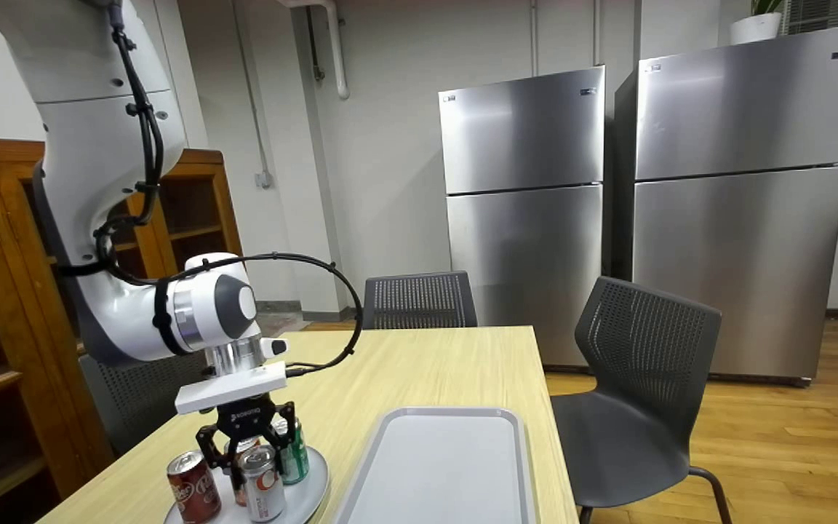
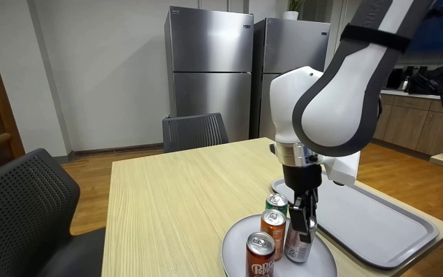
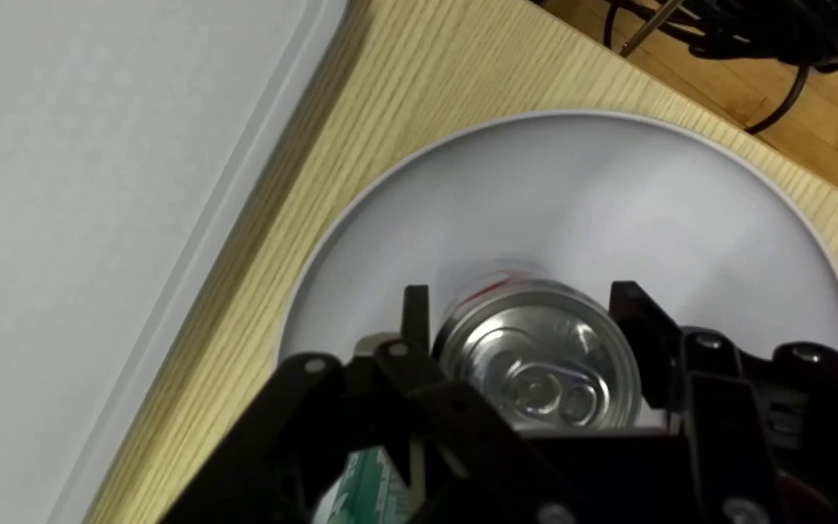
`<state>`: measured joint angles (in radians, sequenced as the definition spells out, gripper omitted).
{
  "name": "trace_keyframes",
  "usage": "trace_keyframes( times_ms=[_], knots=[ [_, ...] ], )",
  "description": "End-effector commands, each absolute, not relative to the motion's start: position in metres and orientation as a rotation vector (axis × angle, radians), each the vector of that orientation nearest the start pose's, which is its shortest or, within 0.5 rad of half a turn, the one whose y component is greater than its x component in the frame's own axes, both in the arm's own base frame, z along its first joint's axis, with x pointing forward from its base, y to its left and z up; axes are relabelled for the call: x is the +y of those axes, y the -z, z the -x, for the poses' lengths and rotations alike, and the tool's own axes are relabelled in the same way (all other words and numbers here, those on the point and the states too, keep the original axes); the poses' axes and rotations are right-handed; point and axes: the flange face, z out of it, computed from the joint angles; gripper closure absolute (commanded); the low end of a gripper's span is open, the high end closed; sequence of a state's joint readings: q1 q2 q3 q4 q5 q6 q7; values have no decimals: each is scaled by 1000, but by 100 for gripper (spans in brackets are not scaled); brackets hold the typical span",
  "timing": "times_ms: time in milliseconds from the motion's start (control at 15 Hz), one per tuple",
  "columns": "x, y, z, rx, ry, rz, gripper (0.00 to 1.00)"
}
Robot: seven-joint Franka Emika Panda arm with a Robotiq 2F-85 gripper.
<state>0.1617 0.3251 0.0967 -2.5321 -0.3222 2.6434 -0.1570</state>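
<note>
Near left, on plate point(image 3: 644, 211): dark-red can point(image 1: 195, 493). Just right, clamping silver can point(image 1: 265, 490) in pincer point(image 3: 520, 320), within plate rim. Just beyond: orange can point(image 2: 274, 235), then green can point(image 1: 296, 463). Right: grey tray point(image 1: 437, 473) on tabletop point(image 1: 448, 364). Far: two silvery refrigerators point(image 1: 524, 240).

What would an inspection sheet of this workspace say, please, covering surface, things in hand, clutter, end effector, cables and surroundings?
Surface: pale wooden table, bearing a round gray plate and, beside it, a gray tray.
Things in hand: silver can, at the plate; whether its base touches, I cannot tell.
Clutter: green can, orange can and dark red can on the plate near the silver can.
End effector: closed on the silver can.
Cables: black cable looping out from the arm; other black cables beyond the table edge.
Surroundings: gray chairs, steel refrigerators, wooden cabinet.
</note>
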Motion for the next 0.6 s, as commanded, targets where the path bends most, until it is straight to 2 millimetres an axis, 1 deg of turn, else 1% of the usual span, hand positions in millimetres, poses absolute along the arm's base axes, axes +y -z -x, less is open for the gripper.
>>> trace_keyframes(
  times_ms=[0,133,533],
  knots=[
    [121,-161,-415,-1049,-261,3023,62],
    [118,-168,-416,-1004,-248,3031,62],
    [96,-188,-418,-881,-241,3082,62]
  ],
)
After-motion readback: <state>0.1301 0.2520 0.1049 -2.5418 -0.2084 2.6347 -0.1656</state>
